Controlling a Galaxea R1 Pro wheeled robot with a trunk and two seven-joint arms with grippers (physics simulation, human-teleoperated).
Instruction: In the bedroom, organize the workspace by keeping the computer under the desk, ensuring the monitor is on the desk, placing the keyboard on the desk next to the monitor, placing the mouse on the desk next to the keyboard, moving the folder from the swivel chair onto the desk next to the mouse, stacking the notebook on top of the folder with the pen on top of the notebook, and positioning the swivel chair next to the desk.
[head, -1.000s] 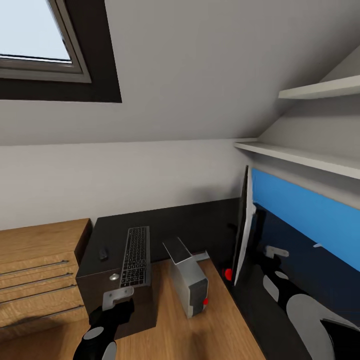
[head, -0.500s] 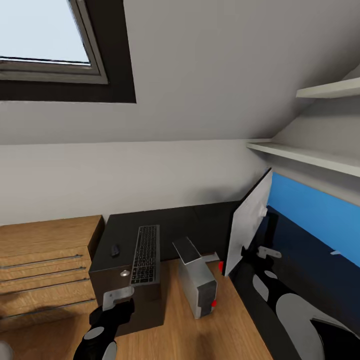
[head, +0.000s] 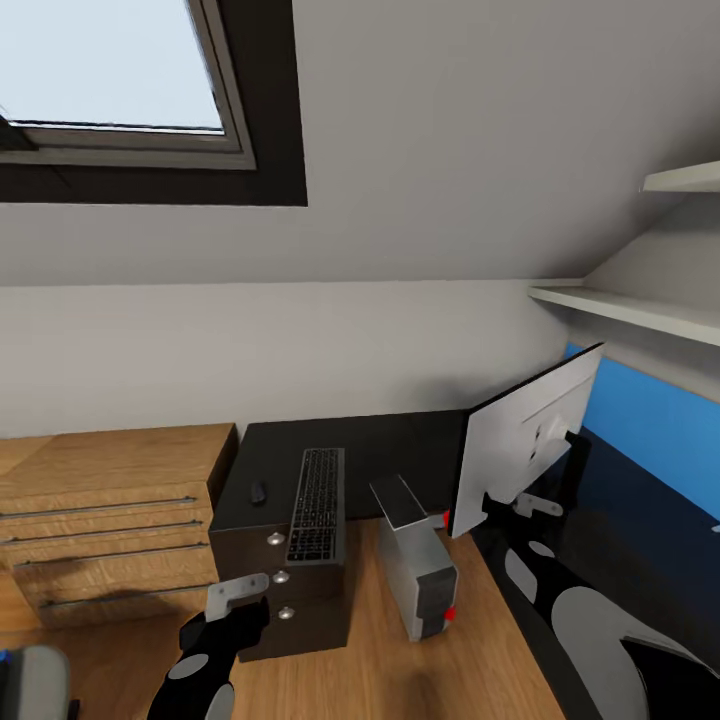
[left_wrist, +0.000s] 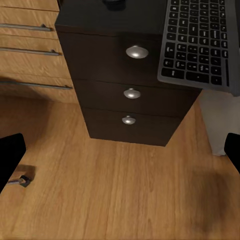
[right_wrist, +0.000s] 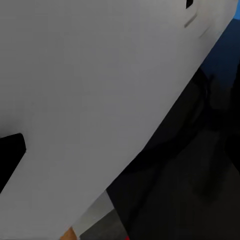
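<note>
1. Since a second ago, the monitor (head: 525, 440) had swung from edge-on to showing its broad white back, and the whole head view had shifted, so the camera had moved too.
2. The right hand (head: 527, 505) sat just below the monitor's lower edge, over the glossy black table (head: 400, 445). Its wrist view showed the white back very close, with one black fingertip (right_wrist: 10, 155) in sight. I could not tell whether it was open or gripping.
3. The left hand (head: 232, 603) was open and held nothing. It hovered above bare wood floor (left_wrist: 120, 200), which gave clear room around it.
4. Just ahead of the left hand stood the black three-drawer unit (left_wrist: 131, 95). Above it, the keyboard (head: 318, 490) lay on the table with its near end jutting past the table's front edge.
5. The mouse (head: 258, 491) lay beyond the left hand, beside the keyboard but apart from it. The left wrist view cut it off.
6. The computer (head: 420, 560) stood on the floor between the two hands, beside the drawer unit, with its far end meeting the table's edge.
7. Outward of the left hand stood a light wood cabinet (head: 110, 500).
8. A grey shape (head: 30, 685) behind the left hand was cut by the frame and too partial to identify.
</note>
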